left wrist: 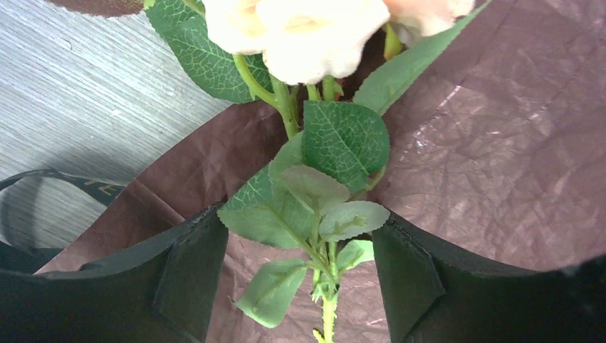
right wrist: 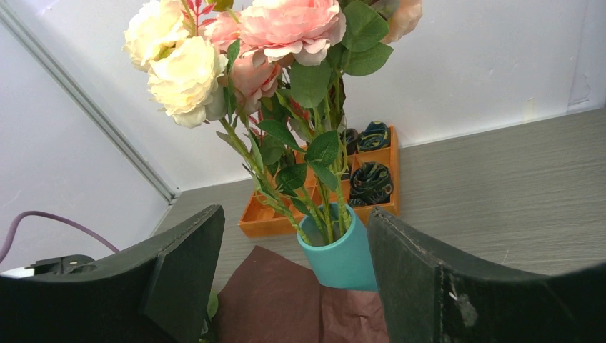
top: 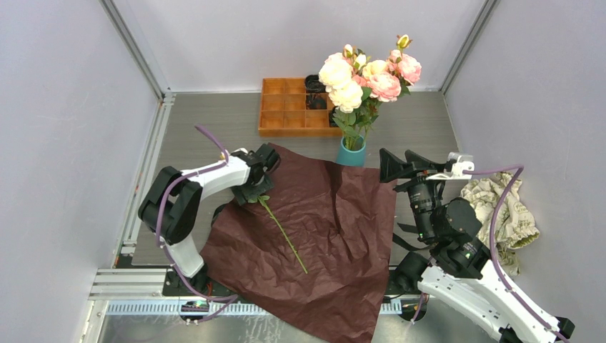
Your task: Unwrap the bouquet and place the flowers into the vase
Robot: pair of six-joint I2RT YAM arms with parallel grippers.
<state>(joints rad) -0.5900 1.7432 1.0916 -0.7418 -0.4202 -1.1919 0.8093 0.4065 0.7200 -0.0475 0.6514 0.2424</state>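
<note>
The dark red paper (top: 321,236) lies unwrapped and flat on the table. On it rests a single flower (top: 284,236), a cream rose (left wrist: 300,28) on a long leafy green stem (left wrist: 327,314). My left gripper (top: 251,190) hovers over its head end, open, with the leaves and stem (left wrist: 314,214) between the jaws and untouched by either. The teal vase (top: 351,152) stands at the paper's far edge and holds several pink, peach and cream flowers (top: 368,75). My right gripper (top: 384,166) is open and empty, just right of the vase (right wrist: 346,257).
An orange compartment tray (top: 286,107) sits behind the vase with dark items in its right cells. A crumpled printed sheet (top: 500,211) lies at the right. A black ribbon (left wrist: 64,180) rests on the grey table left of the paper. Walls enclose three sides.
</note>
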